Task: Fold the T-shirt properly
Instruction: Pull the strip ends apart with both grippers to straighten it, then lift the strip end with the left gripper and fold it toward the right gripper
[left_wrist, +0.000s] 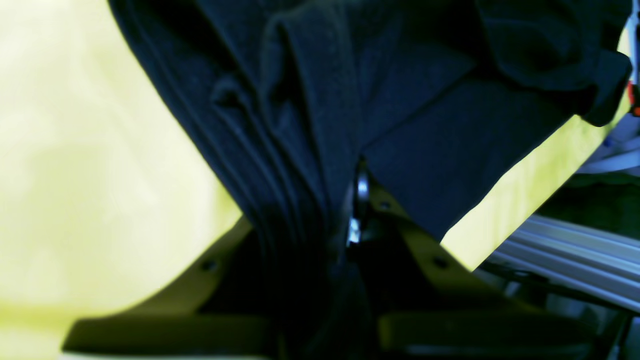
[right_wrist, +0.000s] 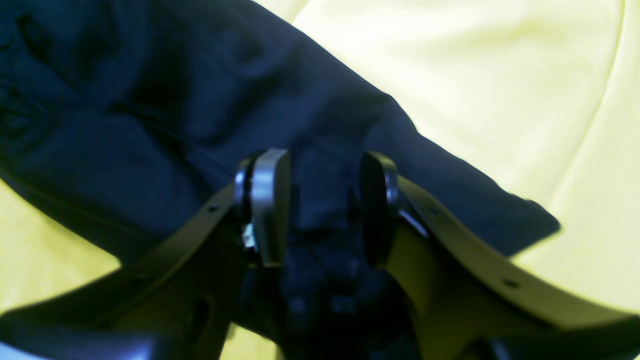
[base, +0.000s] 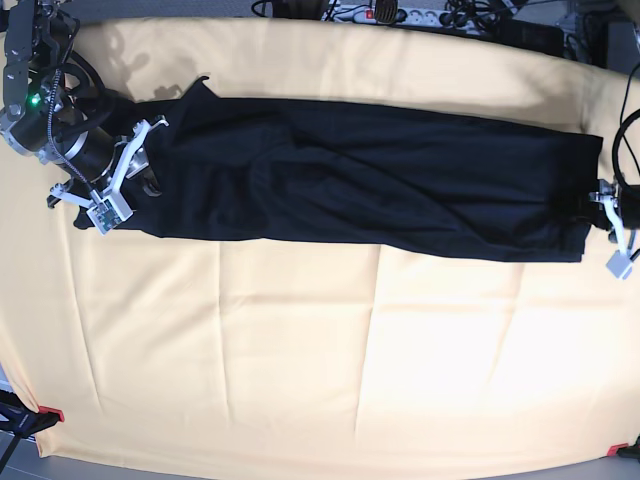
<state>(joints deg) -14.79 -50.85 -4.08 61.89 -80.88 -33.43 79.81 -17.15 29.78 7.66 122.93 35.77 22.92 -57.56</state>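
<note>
Here the T-shirt (base: 370, 195) lies stretched into a long dark band across the upper part of the pale yellow-cream cloth (base: 330, 380) that covers the table, running from one arm to the other. The left gripper (base: 603, 205) sits at the band's end on the base view's right; in its wrist view the jaws are pressed together on a bunched, pleated fold of the T-shirt (left_wrist: 320, 130), with fabric draping over and hiding most of the fingers. The right gripper (base: 140, 165) is at the opposite end; its fingers (right_wrist: 270, 205) stand apart with dark cloth lying between and beneath them, and whether they touch the fabric is hard to tell because that view is blurred.

A power strip (base: 385, 12) and tangled cables (base: 470, 14) lie beyond the far edge of the cloth. Red clips (base: 50, 413) mark the near corners. A pale metal rail (left_wrist: 575, 260) shows past the cloth's edge in the left wrist view. The left arm is largely cut off by the frame edge.
</note>
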